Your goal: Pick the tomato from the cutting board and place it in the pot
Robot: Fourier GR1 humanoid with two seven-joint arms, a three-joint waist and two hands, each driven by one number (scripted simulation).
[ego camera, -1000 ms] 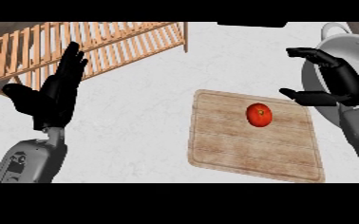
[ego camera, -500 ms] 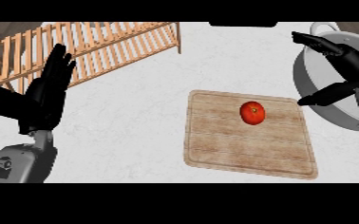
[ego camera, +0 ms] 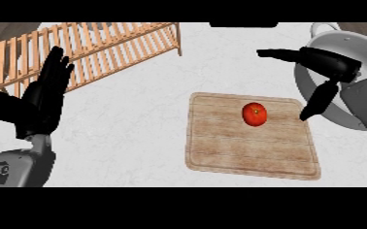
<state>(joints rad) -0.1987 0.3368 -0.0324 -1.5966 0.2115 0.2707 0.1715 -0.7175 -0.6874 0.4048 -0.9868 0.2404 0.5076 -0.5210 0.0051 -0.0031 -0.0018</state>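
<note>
A red tomato (ego camera: 254,114) lies on the far part of a wooden cutting board (ego camera: 237,145). A grey pot (ego camera: 344,39) stands at the right edge of the counter, just right of the board. My right hand (ego camera: 326,65) is above and to the right of the tomato, in front of the pot, open with fingers and thumb spread wide apart and nothing between them. My left hand (ego camera: 43,102) rests open at the left edge, fingers up.
A wooden dish rack (ego camera: 100,48) lies across the far left of the white counter, just behind my left hand. White counter surface separates the rack from the board.
My right hand has moved left and nearer the tomato, its fingers spreading wider. The whole view has shifted slightly; the tomato stays on the board.
</note>
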